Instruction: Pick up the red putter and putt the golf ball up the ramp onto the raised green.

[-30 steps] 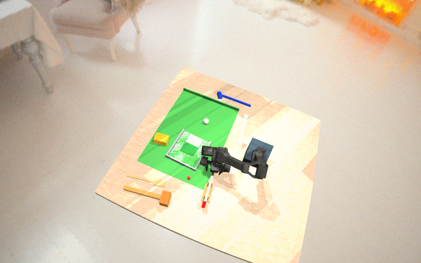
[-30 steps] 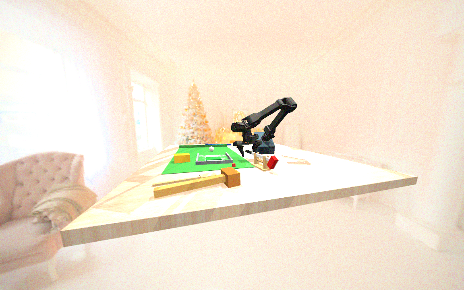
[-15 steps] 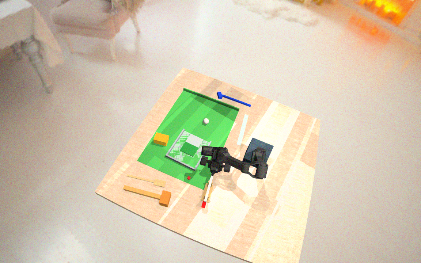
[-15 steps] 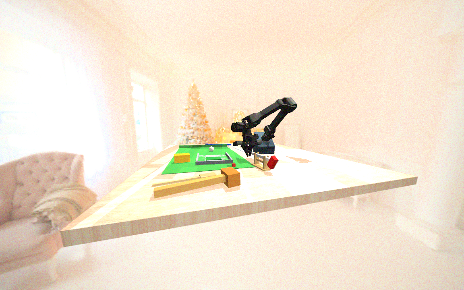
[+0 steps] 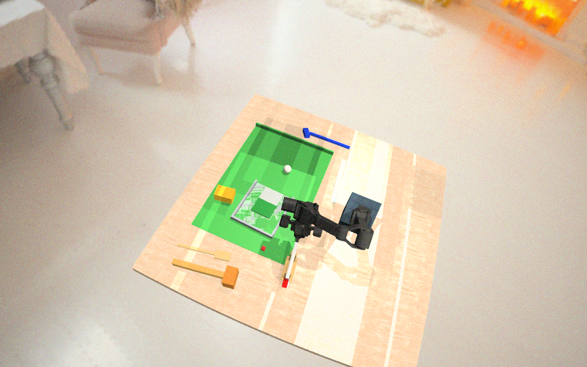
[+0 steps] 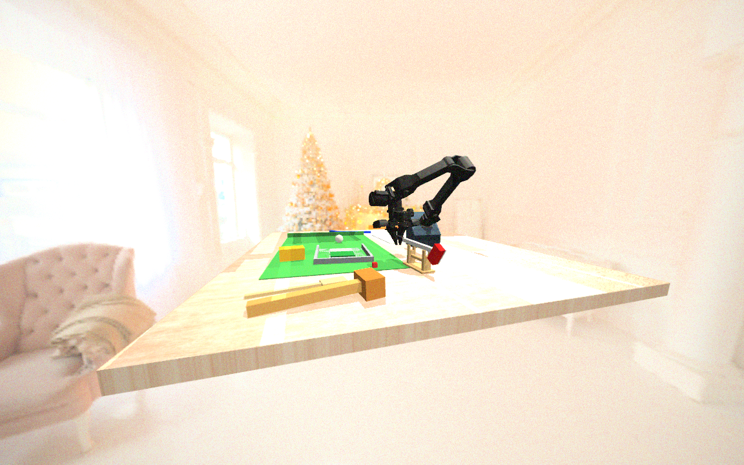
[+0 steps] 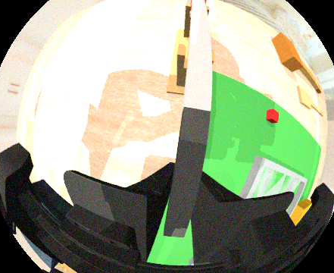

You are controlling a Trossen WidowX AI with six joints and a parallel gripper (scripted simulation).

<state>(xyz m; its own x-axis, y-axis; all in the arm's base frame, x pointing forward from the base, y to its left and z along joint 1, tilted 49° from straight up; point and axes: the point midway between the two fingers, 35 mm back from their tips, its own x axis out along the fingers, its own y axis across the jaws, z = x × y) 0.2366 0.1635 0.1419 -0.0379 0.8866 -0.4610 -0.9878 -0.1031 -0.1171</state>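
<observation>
the wooden stand (image 5: 293, 272) (image 6: 419, 269) (image 7: 175, 85) blocks sideways passage beneath the shaft; open air lies above the white ball (image 5: 287, 168) (image 6: 338, 237).
</observation>
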